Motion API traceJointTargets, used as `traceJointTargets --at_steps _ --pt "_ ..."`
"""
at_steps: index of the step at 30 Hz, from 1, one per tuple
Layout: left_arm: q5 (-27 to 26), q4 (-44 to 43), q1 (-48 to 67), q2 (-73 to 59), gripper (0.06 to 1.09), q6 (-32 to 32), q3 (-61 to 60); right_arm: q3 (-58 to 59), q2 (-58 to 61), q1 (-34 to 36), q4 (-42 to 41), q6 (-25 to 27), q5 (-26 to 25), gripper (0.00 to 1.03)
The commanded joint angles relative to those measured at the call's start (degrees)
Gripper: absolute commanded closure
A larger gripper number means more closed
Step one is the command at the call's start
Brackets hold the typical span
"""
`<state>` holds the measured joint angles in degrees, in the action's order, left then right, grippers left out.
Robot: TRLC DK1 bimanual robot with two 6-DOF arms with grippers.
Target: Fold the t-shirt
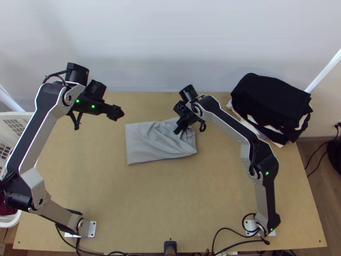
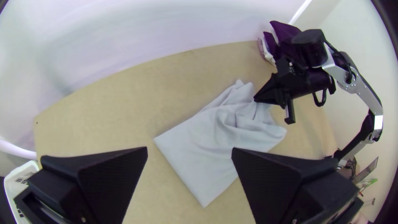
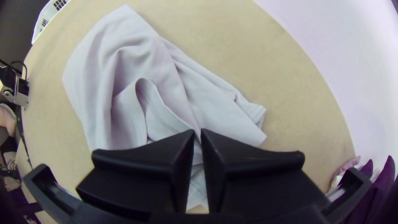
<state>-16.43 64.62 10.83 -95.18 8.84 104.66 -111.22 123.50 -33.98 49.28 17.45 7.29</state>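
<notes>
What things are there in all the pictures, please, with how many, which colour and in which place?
t-shirt: one, light grey, mid-table, flatter at left, bunched at right
table: one, light wood, under the t-shirt
clothes pile: one, mostly black with some white, far right corner
basket: one, white, left edge
cloth in the basket: dark red, count unclear
cables: several, black, near edge
wall: pale, behind the table
arms: two, silver-grey and black, based near left and near right
left gripper: one, black, open, above the table
right gripper: one, black, closed on the t-shirt's bunched part
</notes>
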Motion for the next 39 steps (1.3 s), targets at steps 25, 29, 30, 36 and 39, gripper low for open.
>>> traceJointTargets --at_steps 25,29,30,36,39 --pt "0.25 0.24 -0.99 1.75 0.1 0.21 0.1 -1.81 1.92 -0.65 1.61 -0.05 -0.43 0.52" --pt "0.25 0.24 -1.07 1.75 0.1 0.21 0.1 -1.28 2.97 -1.18 2.05 0.21 -0.43 0.53" --pt "0.25 0.24 -1.07 1.75 0.1 0.3 0.1 -1.19 3.32 -1.36 2.05 0.3 -0.43 0.53" --pt "0.34 0.24 -1.6 1.66 0.1 0.56 0.28 -0.58 4.47 -1.36 2.32 0.92 -0.52 0.82" --pt "0.25 0.24 -2.13 1.66 0.1 0.74 0.19 -0.67 4.38 -1.18 2.32 0.92 -0.52 1.0"
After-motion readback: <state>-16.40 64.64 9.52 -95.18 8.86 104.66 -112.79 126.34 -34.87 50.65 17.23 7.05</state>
